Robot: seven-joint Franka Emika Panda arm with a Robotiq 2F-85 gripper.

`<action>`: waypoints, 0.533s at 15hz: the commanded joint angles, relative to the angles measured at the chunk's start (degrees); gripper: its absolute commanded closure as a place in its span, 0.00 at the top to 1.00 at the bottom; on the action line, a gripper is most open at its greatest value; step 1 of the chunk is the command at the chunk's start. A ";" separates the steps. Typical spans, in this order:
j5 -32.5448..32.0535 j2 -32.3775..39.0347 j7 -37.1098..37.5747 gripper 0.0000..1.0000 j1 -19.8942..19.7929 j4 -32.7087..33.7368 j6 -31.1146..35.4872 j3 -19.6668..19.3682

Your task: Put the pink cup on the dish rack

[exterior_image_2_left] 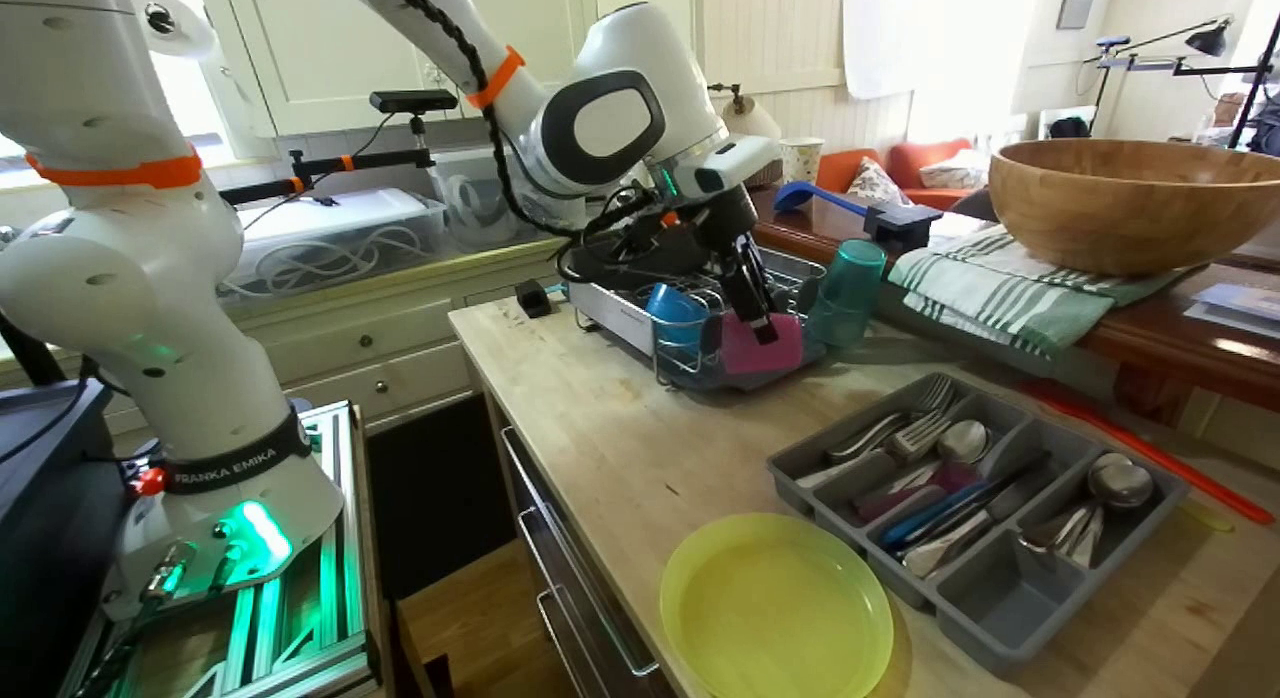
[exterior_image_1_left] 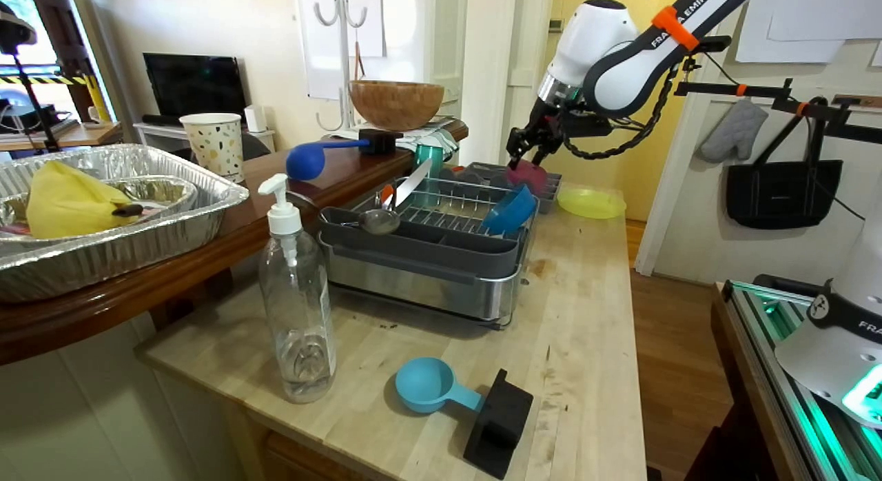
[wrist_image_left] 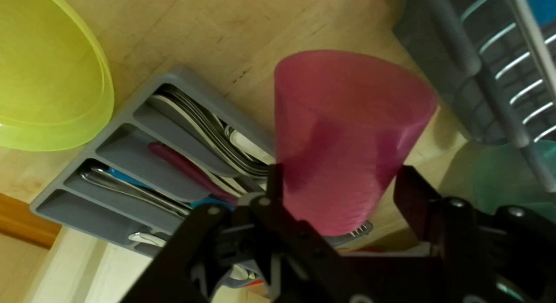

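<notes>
The pink cup (wrist_image_left: 352, 133) is held in my gripper (wrist_image_left: 338, 177), one black finger on each side of it. Its open rim points away from the palm in the wrist view. In an exterior view the cup (exterior_image_2_left: 740, 348) hangs tilted above the wooden counter, level with the near end of the dish rack (exterior_image_2_left: 618, 316). In another exterior view the cup (exterior_image_1_left: 528, 178) shows beyond the far end of the grey wire dish rack (exterior_image_1_left: 441, 295). The wrist view shows part of the rack (wrist_image_left: 504, 73) at the upper right, apart from the cup.
A blue cup (exterior_image_2_left: 675, 320) leans inside the rack. A teal cup (exterior_image_2_left: 848, 296) stands at the rack's corner. A grey cutlery tray (exterior_image_2_left: 1015, 598) and a yellow-green bowl (exterior_image_2_left: 775, 608) sit on the counter. A soap bottle (exterior_image_1_left: 301, 322) and blue scoop (exterior_image_1_left: 426, 384) are in front of the rack in the first exterior view.
</notes>
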 commanded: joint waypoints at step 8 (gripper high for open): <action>-18.29 -1.25 17.34 0.41 0.98 -2.70 4.95 -0.26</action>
